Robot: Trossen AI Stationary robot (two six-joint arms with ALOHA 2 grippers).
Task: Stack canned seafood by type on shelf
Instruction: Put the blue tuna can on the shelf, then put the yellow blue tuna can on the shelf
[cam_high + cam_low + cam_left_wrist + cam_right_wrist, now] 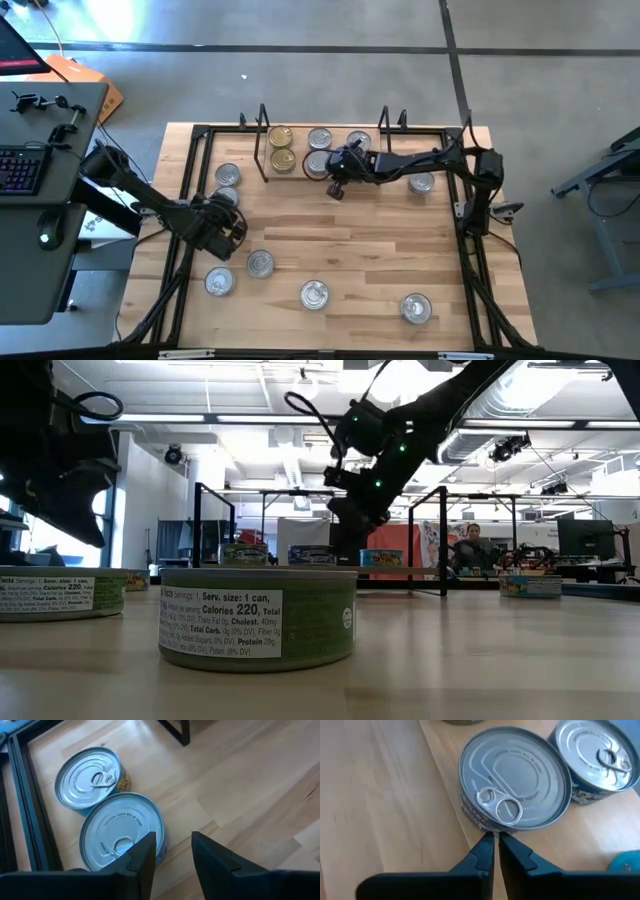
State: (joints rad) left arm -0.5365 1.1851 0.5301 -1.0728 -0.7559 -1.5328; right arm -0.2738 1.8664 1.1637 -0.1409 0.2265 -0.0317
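Observation:
The shelf [300, 178] is a light-wood board in a black rod frame at the table's far middle. On it stand two gold tins [282, 147] and three silver tins [320, 138]. My right gripper [495, 839] is shut, its tips at the side wall of a silver tin [515, 785] that stands at the board's edge; a blue-labelled tin [600, 757] stands beside it. My left gripper [172, 840] is open near the table's left edge. One finger [145, 855] stands over the rim of a blue-labelled tin [117, 827], which stands against a yellow-labelled tin [90, 775]. My right gripper's shut fingertips [487, 845] come slanting down at the silver tin's side wall [480, 822], just below its pull tab. I cannot tell whether they touch it. The tin stands upright on the shelf board. My left gripper: I cannot tell whether its finger touches the blue-labelled tin.
Several more tins stand loose on the tabletop near its front edge [260, 263] [314, 294] [415, 308], and one [421, 183] stands right of the shelf. A green-labelled tin [258, 615] fills the low view's foreground. Black frame rails [190, 180] run along the table's sides.

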